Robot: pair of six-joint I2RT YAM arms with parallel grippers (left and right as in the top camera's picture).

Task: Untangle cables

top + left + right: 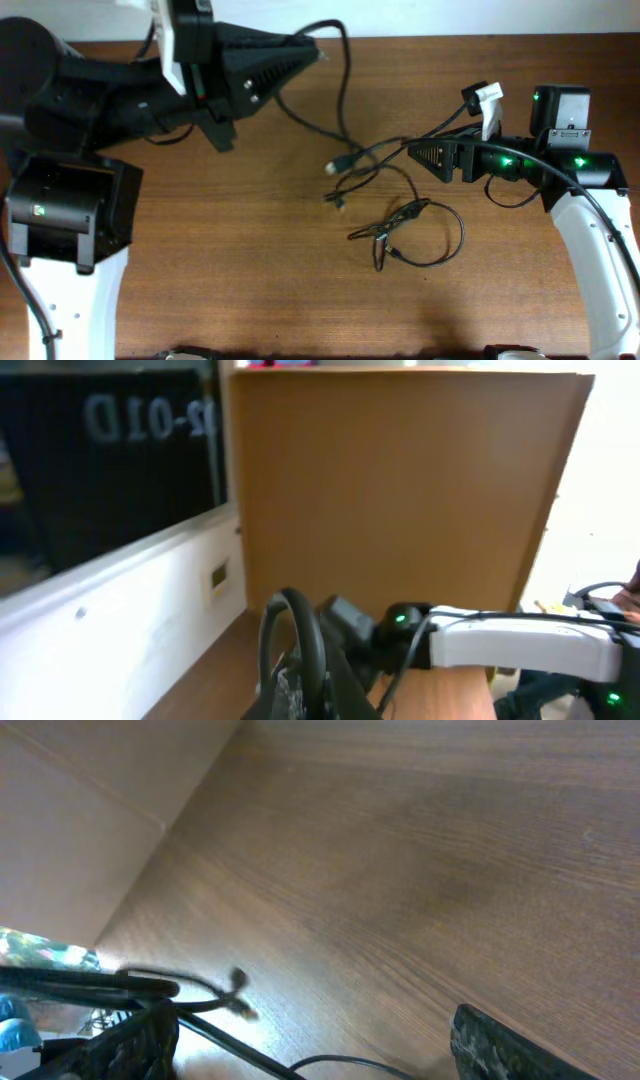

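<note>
At the lower centre of the overhead frame, nearest the arm bases, a small coil [400, 218] of thin black cord lies on the table [230, 260], its loops crossing one another and knotted along one thicker stretch. Just above it, mid-frame, two plug ends show, a metallic one [335, 166] and a darker one [338, 204], with strands of the cables [362, 155] running from them toward the right. There the right gripper [412, 152] hovers with its jaws spread wide and nothing between them (its wrist view shows a cord passing near the fingers [500, 1045], apart from them). Farthest off, in the upper left, the left gripper [315, 52] is closed, seemingly pinching the lifted cord [346, 90], which arcs up at the top edge and drops back to the middle; the wrist view is too cramped to be sure of the contact. By my judgement the job is partly done: one cord is drawn out, yet it meets the others mid-frame, and the coil is not separated. Count: two arms, two clear plugs, and probably three cords, though the tangle hides where each ends.
</note>
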